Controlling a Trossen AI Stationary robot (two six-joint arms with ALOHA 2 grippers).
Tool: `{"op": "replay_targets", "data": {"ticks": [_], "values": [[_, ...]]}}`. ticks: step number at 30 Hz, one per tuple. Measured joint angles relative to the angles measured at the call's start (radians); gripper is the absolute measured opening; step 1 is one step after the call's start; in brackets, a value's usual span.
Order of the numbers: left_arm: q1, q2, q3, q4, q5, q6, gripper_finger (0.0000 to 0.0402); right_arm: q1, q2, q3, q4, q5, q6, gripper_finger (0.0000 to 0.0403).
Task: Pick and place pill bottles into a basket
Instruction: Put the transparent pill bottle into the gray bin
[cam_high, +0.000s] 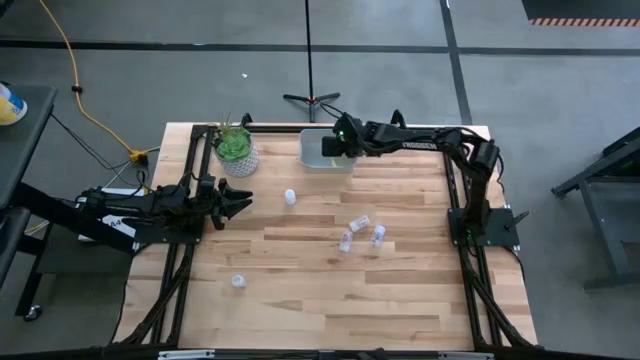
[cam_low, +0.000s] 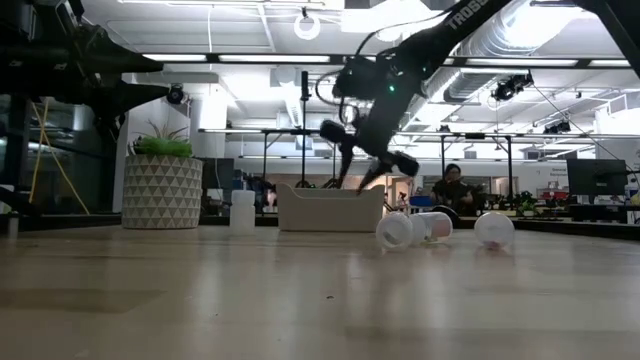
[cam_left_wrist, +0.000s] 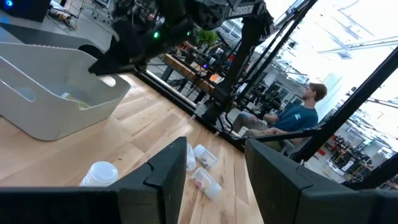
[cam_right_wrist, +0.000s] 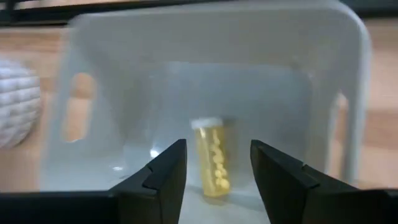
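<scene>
The pale basket stands at the table's far edge, and also shows in the low view. My right gripper hovers open just above it. A yellowish bottle lies on its side on the basket's floor, below the open fingers. Three white bottles lie together mid-table. One stands upright near my left gripper, which is open and empty at the table's left. Another bottle stands near the front left.
A white pot with a green plant stands left of the basket. A person sits in the room beyond the table. Bare wood lies across the table's near half.
</scene>
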Motion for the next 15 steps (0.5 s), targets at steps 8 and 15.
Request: {"op": "replay_targets", "data": {"ticks": [8,15], "values": [[0.000,0.000,0.000,0.000,0.000,0.000,0.0198,0.112,-0.050,0.190,-0.023,-0.279,-0.643,0.0169],[0.000,0.000,0.000,0.000,0.000,0.000,0.0198,0.289,-0.052,0.332,-0.492,-0.378,-1.150,0.0164]]}}
